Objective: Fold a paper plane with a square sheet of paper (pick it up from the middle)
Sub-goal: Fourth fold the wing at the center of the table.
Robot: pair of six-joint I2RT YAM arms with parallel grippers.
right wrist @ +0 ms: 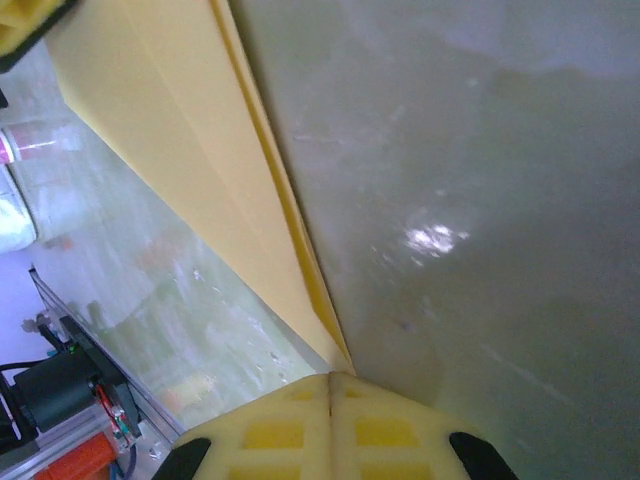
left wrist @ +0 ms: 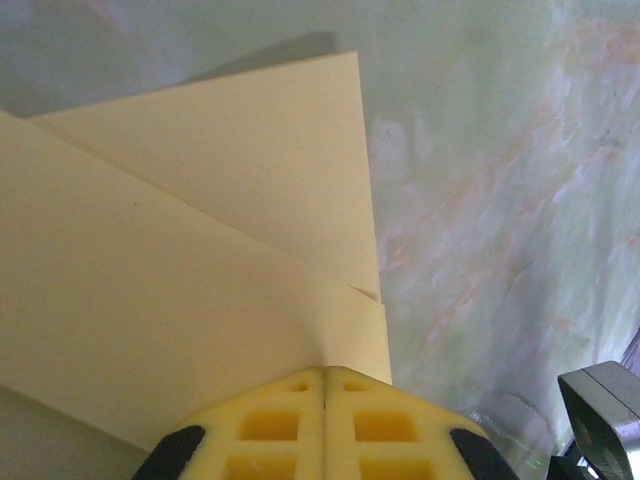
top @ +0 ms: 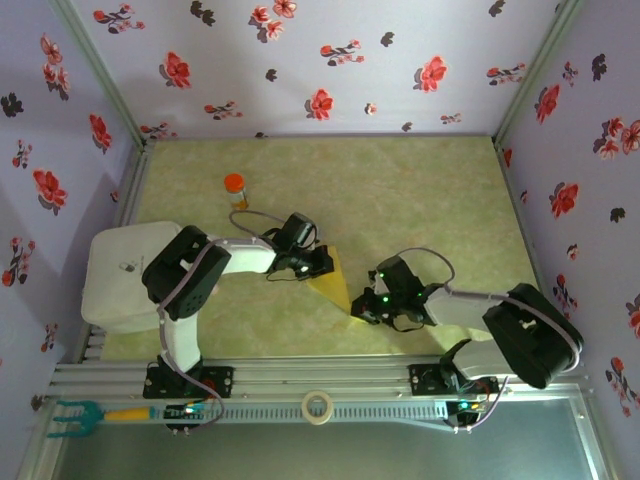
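Observation:
The square sheet of paper (top: 336, 280) is yellow and folded into a narrow pointed wedge like a paper plane, lying between the two arms near the table's front middle. My left gripper (top: 320, 268) is at its upper left edge. In the left wrist view the paper (left wrist: 200, 250) shows layered flaps with creases, and the left gripper (left wrist: 325, 372) is shut on its near edge. My right gripper (top: 361, 306) is at the wedge's lower tip. In the right wrist view the paper (right wrist: 180, 130) tapers to a point, and the right gripper (right wrist: 331, 376) is shut on it.
A small orange-capped bottle (top: 234, 186) stands at the back left of the green table. A white box (top: 120, 275) sits by the left wall. On the front rail lie a tape roll (top: 318, 407) and a teal tool (top: 75, 415).

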